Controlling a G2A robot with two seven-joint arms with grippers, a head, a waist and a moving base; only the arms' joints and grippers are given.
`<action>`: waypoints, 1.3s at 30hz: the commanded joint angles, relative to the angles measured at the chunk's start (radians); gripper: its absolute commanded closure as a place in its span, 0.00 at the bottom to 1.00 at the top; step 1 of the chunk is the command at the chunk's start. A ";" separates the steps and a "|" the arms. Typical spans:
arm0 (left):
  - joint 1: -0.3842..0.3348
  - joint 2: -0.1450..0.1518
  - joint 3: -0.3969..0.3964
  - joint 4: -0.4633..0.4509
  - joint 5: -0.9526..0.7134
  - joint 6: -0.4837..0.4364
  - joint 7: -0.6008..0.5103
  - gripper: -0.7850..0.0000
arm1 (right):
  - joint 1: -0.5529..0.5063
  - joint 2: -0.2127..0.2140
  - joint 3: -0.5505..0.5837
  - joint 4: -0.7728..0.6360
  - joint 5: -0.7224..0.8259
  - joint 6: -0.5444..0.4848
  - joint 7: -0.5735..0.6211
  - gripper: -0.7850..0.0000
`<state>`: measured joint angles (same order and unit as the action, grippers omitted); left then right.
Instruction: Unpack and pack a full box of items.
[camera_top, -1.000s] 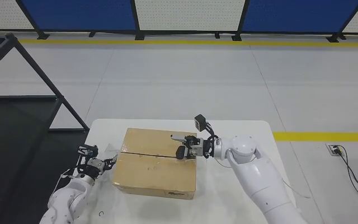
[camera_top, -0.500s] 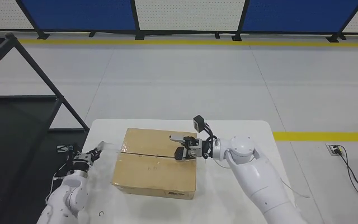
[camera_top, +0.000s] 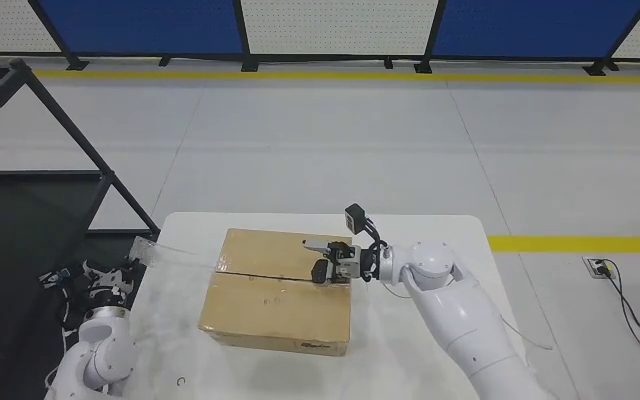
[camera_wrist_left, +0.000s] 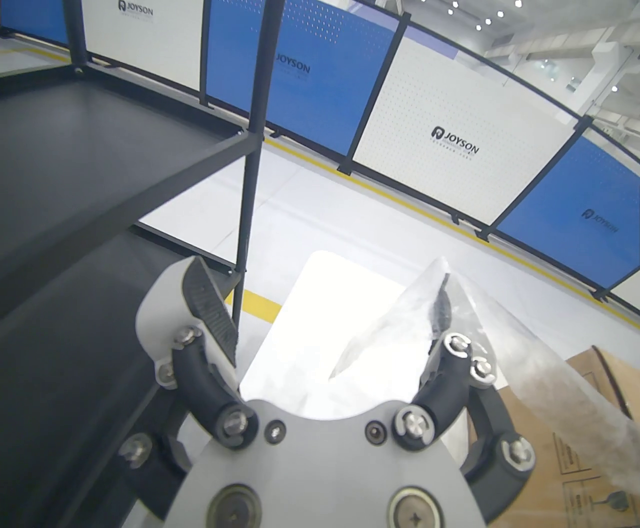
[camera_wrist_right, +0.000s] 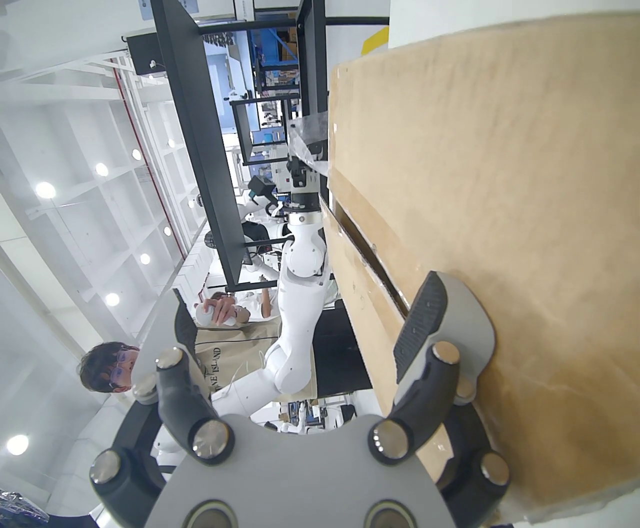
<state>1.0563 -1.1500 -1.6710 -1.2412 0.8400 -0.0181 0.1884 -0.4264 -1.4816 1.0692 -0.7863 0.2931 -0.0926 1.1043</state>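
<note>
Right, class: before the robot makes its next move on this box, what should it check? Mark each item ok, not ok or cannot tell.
1. Tape strip clear of the box: not ok, one end clings at the box's edge.
2. Left gripper free of tape: not ok, open, strip stuck to one finger.
3. Right gripper steadying the box: ok, open, one finger on the top.
4. Seam uncovered: ok along the top.
5. Box fully on the table: ok.
6. Contents: cannot tell, box closed.
</note>
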 joint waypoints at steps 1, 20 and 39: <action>0.014 -0.001 -0.005 -0.036 0.008 0.021 0.008 0.00 | -0.006 0.001 0.007 -0.004 0.011 -0.021 -0.012 0.00; 0.089 -0.006 -0.051 -0.192 0.047 0.083 0.080 0.00 | -0.046 0.013 0.029 -0.096 0.061 -0.086 0.001 0.00; 0.094 -0.014 -0.050 -0.262 0.076 0.076 0.088 0.00 | -0.130 0.048 0.046 -0.244 0.002 0.081 -0.009 0.00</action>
<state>1.1495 -1.1634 -1.7207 -1.4920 0.9136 0.0579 0.2754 -0.5592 -1.4341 1.1200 -1.0339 0.2985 -0.0212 1.0917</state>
